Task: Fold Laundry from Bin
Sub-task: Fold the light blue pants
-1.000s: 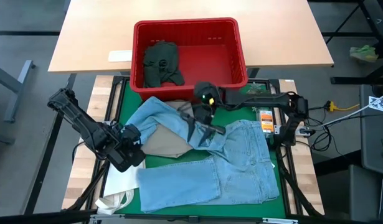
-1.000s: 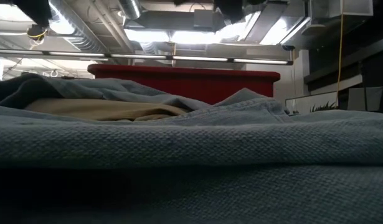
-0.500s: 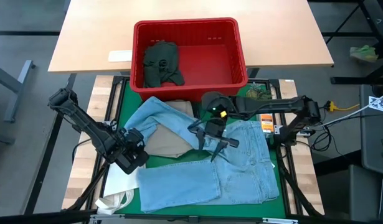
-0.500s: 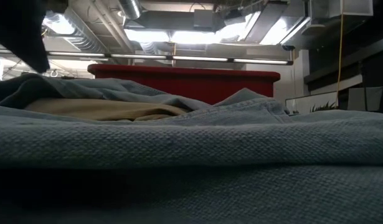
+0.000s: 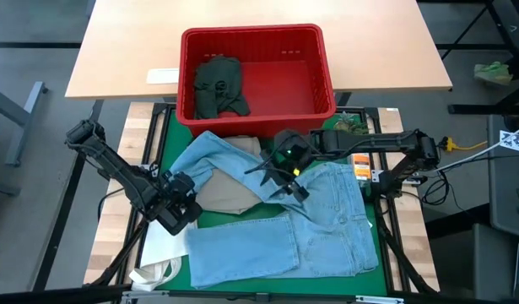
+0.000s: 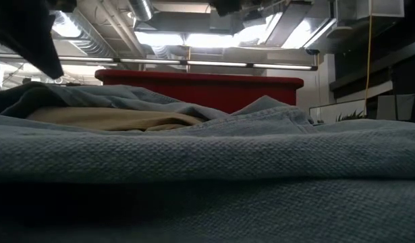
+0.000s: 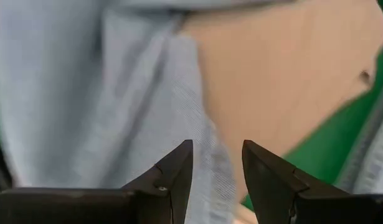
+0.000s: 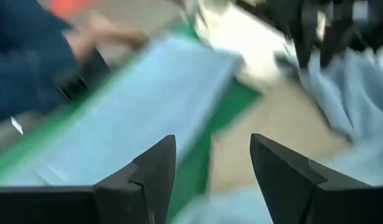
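With light blue jeans (image 5: 280,224) spread on the green mat (image 5: 170,135) below the red bin (image 5: 327,80), both the left gripper (image 5: 180,205) and right gripper (image 5: 280,173) hovered empty, jaws parted, best lowered squarely onto a leg edge before closing.

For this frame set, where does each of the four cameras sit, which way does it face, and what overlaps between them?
High view: overhead, straight down; shows both arms, left hand, right hand, light blue jeans, red bin.
Low view: table height, level across denim toward the bin; dark arm parts enter from above.
Left wrist view: on the left arm, facing jeans and tan cloth; open hand.
Right wrist view: on the right arm, blurred; open hand.
Shared: the jeans appear in all four.
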Robot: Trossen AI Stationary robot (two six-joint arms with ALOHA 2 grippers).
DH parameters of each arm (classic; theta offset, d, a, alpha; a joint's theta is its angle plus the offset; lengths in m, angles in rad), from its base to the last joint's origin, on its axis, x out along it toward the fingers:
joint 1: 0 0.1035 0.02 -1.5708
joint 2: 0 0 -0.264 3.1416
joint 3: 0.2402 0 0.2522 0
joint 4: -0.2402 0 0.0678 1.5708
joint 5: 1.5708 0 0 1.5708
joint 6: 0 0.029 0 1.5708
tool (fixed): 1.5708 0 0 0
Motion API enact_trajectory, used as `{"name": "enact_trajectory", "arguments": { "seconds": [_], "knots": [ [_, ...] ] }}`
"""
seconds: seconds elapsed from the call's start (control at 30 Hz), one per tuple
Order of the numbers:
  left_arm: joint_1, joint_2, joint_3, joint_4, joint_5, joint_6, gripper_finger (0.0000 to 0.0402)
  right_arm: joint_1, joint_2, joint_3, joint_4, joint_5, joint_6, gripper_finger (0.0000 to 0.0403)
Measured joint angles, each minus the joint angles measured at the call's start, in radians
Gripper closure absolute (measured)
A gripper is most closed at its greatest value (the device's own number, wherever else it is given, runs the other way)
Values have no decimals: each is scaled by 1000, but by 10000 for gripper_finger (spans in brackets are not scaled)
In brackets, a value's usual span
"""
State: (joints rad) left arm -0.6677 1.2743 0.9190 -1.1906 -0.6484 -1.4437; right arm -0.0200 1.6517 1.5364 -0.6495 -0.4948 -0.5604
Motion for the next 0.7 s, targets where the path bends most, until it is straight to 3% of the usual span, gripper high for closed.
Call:
{"name": "enact_trajectory", "arguments": {
  "seconds": [0.23,0.53,0.7],
  "knots": [
    [65,0,-12,-134,-19,29,269,3,0,0,-53,32,-22,198],
    [127,0,-91,-64,-68,170,269,15,0,0,-58,32,-25,198],
    [160,0,-162,45,-37,237,269,14,1,0,-57,32,-25,198]
  ]
}}
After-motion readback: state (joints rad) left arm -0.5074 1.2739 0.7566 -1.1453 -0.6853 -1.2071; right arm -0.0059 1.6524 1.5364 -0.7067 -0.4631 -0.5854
